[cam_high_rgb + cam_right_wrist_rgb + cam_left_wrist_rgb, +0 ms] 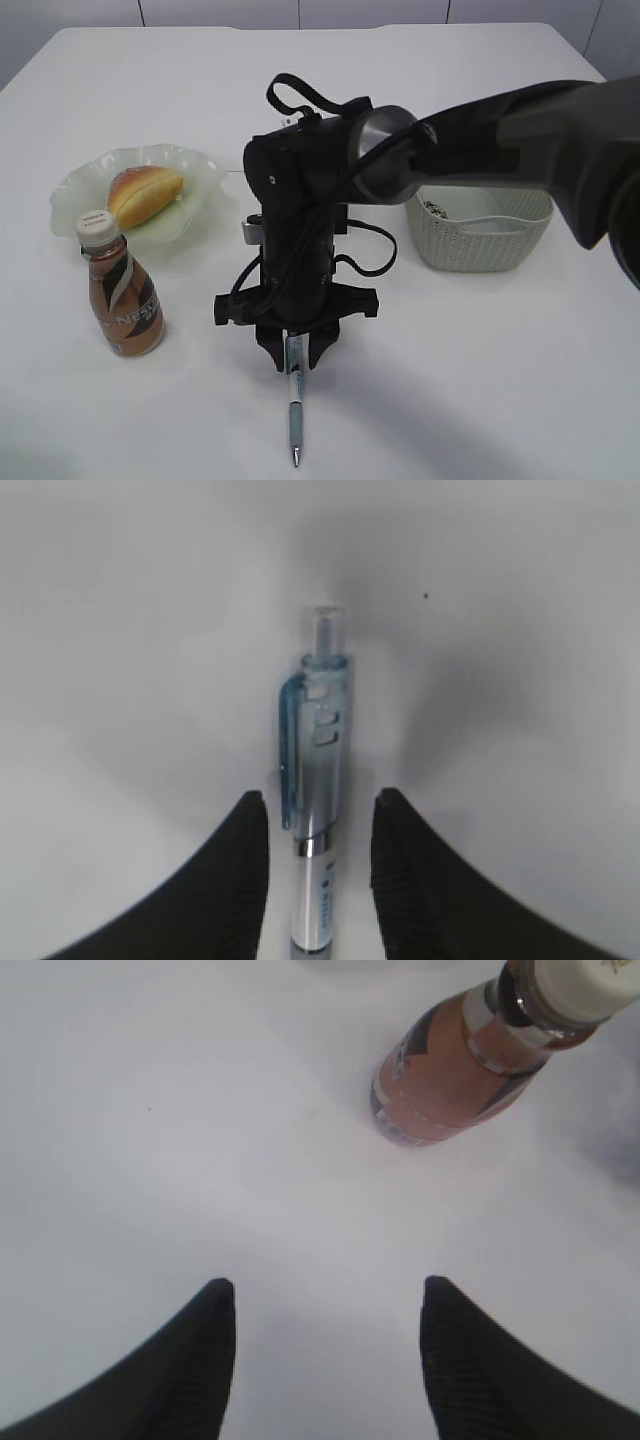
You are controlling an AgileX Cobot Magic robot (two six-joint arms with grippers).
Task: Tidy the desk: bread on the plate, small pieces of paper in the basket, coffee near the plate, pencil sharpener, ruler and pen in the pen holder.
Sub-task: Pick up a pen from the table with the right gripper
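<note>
White counter (500,380) seen at a slant, with both wrist views. The right arm reaches in from 3 o'clock and points its right gripper (297,362) down at the counter near 6 o'clock. Its jaws stand partly spread on either side of a pale blue click pen (294,408), which lies flat with its tip toward 6 o'clock. In the right wrist view the right gripper (318,865) straddles the pen (318,810) around the barrel just below the clip; a narrow gap shows on each side, so contact cannot be confirmed, and the click button points toward 12 o'clock.

The left gripper (327,1345) appears only in its own wrist view: jaws spread wide, nothing between them, above bare counter (200,1140). The coffee bottle (470,1060) stands at 1 o'clock of that view, well apart from the fingertips.

In the exterior view the coffee bottle (119,290), brown with an off-white cap, stands upright at 9 o'clock, just beside the near rim of the pale green ruffled glass plate (205,175). The bread (145,194), a golden split-top bun, lies on the plate at 10 o'clock. The sage-green perforated basket (480,240) sits at 3 o'clock, partly hidden by the arm; small dark specks show inside at its left end, too small to identify.
</note>
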